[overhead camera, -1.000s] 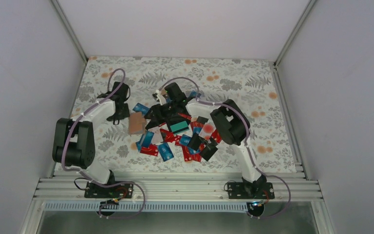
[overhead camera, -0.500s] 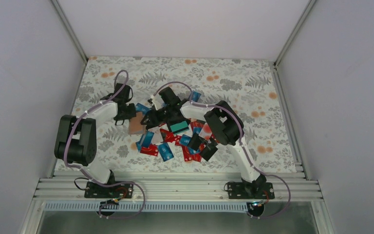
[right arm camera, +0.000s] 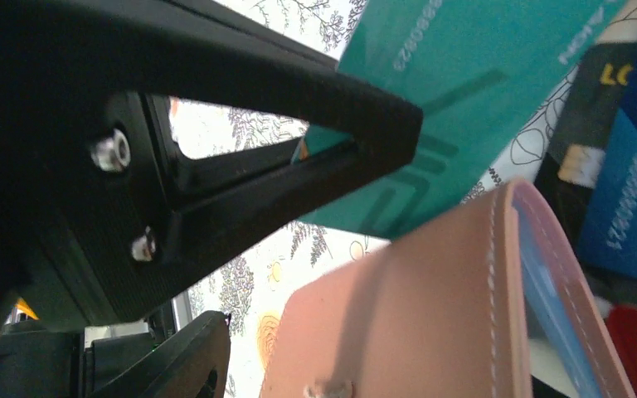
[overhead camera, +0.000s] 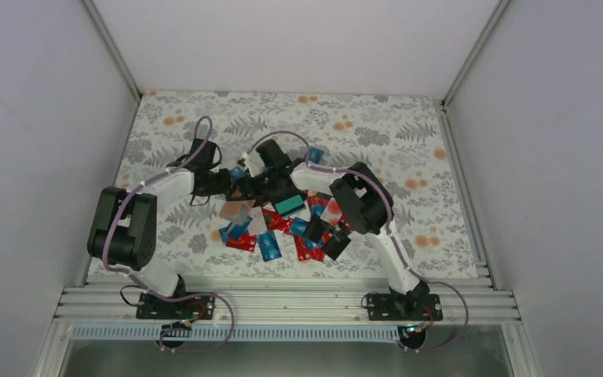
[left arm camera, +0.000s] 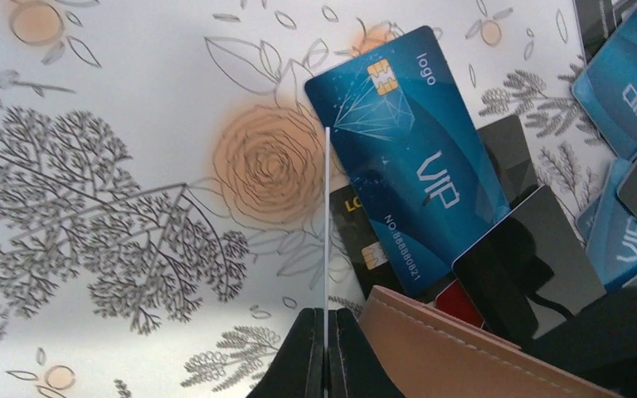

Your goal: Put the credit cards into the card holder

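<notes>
Although only the tips of the left gripper point(left arm camera: 325, 355) show at the bottom of its wrist view, you can see its two black fingers pinched together on a thin card point(left arm camera: 325, 215). The card is seen edge-on as a straight pale line standing up from the fingertips.

Just to the right of those fingers lies the card holder point(left arm camera: 456, 352) — tan, leather-like, matte, with a line of pale stitching along its straight edge. Beyond it a glossy blue card point(left arm camera: 406, 157) with a gold chip and "VIP" print overlaps flat black cards point(left arm camera: 547, 249), and a red corner point(left arm camera: 458, 300) peeks out beside the holder.

In the right wrist view, the right gripper point(right arm camera: 315, 224) has its angular black jaws standing apart, with the floral tablecloth point(right arm camera: 249, 124) showing between them. The holder's rounded, stitched rim rises in that gap, with a strip of blue along its inner side. You cannot tell whether either finger touches it. A teal card point(right arm camera: 498, 66) with pale print lies past the upper finger.

From above, the holder sits tilted at the left edge of the scattered credit cards point(overhead camera: 283, 228) — blue, red, black and teal rectangles, many overlapping — between the two grippers, near the middle of the table.
</notes>
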{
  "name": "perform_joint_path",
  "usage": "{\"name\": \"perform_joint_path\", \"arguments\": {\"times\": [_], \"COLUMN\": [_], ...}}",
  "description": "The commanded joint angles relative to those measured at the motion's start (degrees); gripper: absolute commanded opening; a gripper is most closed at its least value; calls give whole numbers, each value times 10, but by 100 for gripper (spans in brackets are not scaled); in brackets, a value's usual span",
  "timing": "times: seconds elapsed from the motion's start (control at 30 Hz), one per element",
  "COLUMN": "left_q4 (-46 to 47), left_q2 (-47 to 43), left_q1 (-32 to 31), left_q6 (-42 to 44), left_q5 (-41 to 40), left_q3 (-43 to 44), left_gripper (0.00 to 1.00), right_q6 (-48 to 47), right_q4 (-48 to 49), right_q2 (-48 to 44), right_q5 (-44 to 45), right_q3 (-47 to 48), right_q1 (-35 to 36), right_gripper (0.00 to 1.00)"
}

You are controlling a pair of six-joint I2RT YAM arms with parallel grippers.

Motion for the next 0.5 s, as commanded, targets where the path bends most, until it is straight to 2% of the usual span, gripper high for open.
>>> {"name": "perform_joint_path", "arguments": {"times": [0.0,0.3,0.47], "left_q4": [-24,-58,-60], "left_q2": [-5,-21,-34], "left_q1": [-6,15,35], "left_q6": [-14,0,15], "left_q5": [49,52,93], "left_q3": [-21,-12,-25], "left_gripper": [2,2,2], "right_q6": [5,27,39], "right_q4": [-17,-40,-47], "right_q2": [-38,-31,-21], "right_q5": [-3,2,-9], "right_q3": [28,62,88], "right_q1": [7,16,20], "right_gripper": [58,58,58]}}
